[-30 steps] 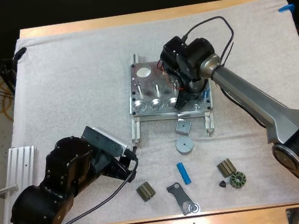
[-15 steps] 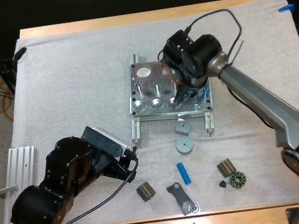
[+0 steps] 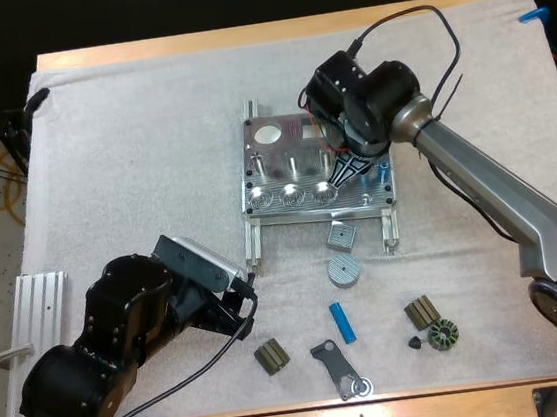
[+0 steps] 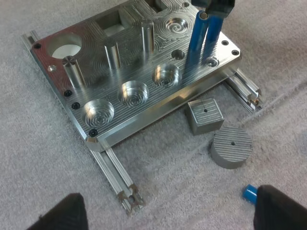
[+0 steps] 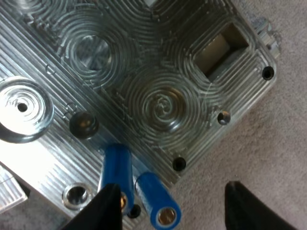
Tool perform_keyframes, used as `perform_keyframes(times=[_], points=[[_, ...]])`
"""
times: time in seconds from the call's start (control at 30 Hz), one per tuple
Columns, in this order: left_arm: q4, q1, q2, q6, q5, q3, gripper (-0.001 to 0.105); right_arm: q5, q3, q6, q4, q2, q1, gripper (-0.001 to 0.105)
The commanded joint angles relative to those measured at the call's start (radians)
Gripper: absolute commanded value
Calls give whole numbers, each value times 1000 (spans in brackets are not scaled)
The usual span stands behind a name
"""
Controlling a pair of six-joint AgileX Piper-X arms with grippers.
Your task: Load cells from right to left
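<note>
The right gripper (image 5: pixel 172 191) is hanging over the fixture (image 3: pixel 283 163) at its 4 o'clock corner, with its fingers standing wide apart and gripping nothing. One finger (image 5: pixel 108 206) is overlapping the nearer of the two standing blue cylinders (image 4: pixel 198 40), which are sitting upright side by side in that corner. Whether it is touching the cylinder cannot be told. The left gripper (image 4: pixel 170 199) is also gaping wide and holding nothing, hovering over the mat (image 3: pixel 133 165) at the fixture's 7 o'clock. A square grey block (image 3: pixel 341 235), a round grey disc (image 3: pixel 343 270) and the loose blue cylinder (image 3: pixel 343 322) are lying in a line toward 6 o'clock, apart from the fixture's edge. Bare mat is stretching wide from 9 round to 12 o'clock.
</note>
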Motion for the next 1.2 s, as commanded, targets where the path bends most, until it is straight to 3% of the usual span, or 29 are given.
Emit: perform_keyframes(times=[0.0, 0.83, 1.17], points=[[-6, 2, -2, -2, -14, -1, 69, 3, 6, 3, -9, 5, -1, 48], [-6, 2, -2, -2, -14, -1, 69, 38, 6, 29, -6, 34, 2, 48], [-6, 2, -2, 107, -14, -1, 69, 4, 6, 85, 55, -97, 49, 48]])
